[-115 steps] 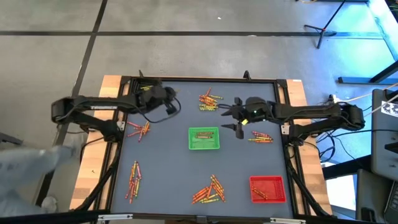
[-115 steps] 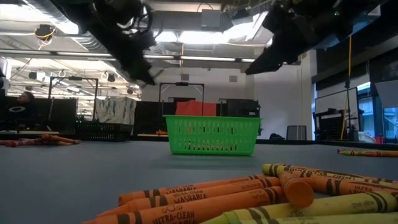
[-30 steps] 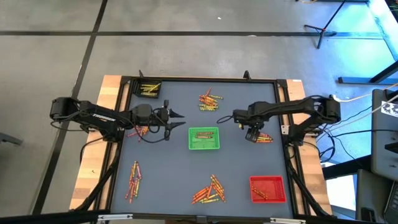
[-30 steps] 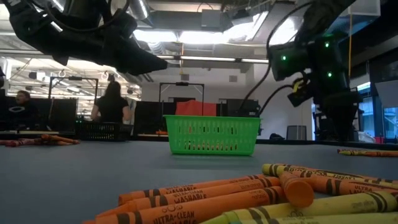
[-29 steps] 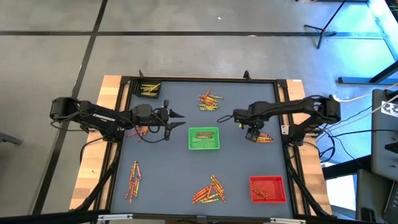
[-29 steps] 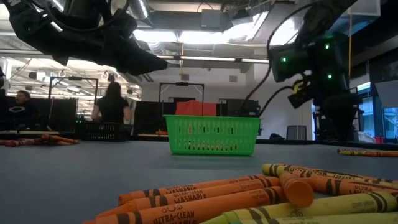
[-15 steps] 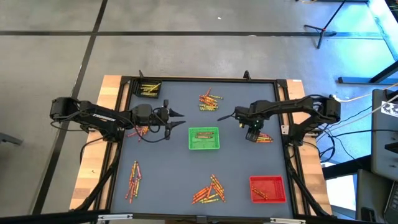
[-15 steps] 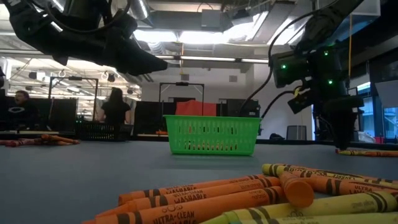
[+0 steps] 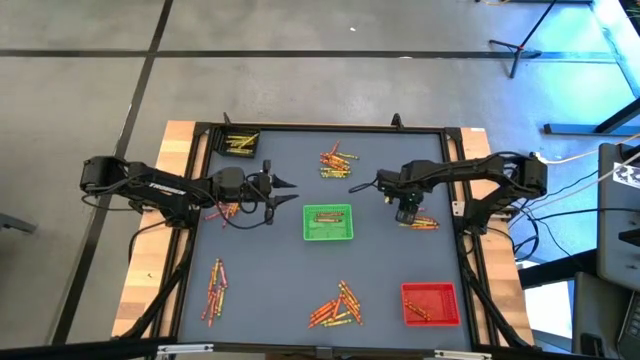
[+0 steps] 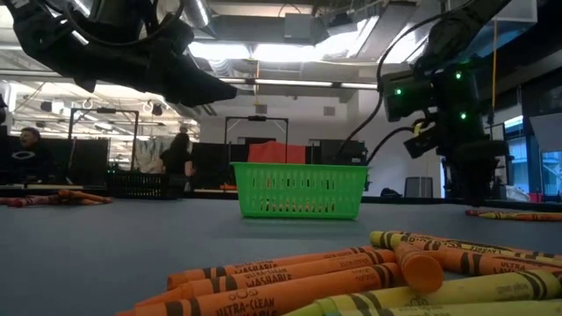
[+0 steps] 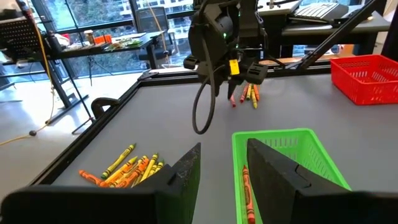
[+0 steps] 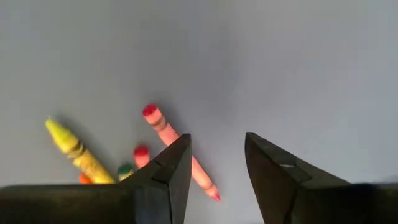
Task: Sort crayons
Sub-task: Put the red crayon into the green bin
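Lowered onto its crayons (image 12: 177, 148), right gripper (image 12: 216, 163) stands apart, empty; left gripper (image 11: 222, 168) apart.

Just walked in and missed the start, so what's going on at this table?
Two robot arms are sorting crayons into small trays. The right gripper is down over a small pile of crayons by the table's right edge, fingers open beside a red crayon, nothing held yet. The left gripper waits, open and empty, left of the green tray, which already holds some. A red tray sits at the near right corner.
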Controlling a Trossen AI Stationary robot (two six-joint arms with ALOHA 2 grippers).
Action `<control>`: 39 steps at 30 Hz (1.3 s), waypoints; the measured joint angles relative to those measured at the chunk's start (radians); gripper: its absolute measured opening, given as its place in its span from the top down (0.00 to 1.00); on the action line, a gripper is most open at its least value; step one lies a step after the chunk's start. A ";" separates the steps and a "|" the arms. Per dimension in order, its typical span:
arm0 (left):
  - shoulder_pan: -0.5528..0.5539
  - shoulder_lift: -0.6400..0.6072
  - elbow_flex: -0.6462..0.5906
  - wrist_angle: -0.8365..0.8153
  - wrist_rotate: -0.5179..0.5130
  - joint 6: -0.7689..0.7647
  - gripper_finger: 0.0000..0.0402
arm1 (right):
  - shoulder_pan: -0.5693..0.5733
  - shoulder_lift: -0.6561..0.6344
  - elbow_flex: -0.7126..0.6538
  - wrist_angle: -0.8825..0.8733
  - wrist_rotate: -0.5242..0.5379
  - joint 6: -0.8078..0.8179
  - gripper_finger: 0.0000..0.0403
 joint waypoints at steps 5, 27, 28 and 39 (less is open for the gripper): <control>0.000 0.000 0.000 0.001 0.000 0.000 0.71 | 0.000 -0.002 0.056 -0.056 -0.016 -0.007 0.63; 0.000 0.000 0.000 0.001 0.000 0.000 0.71 | 0.000 0.001 -0.036 0.110 -0.185 -0.083 0.63; 0.000 0.000 0.000 0.001 0.000 0.000 0.71 | 0.000 0.003 -0.037 0.110 -0.184 -0.083 0.63; 0.000 0.000 0.000 -0.002 0.000 0.000 0.71 | 0.000 0.000 -0.071 0.133 -0.118 -0.113 0.80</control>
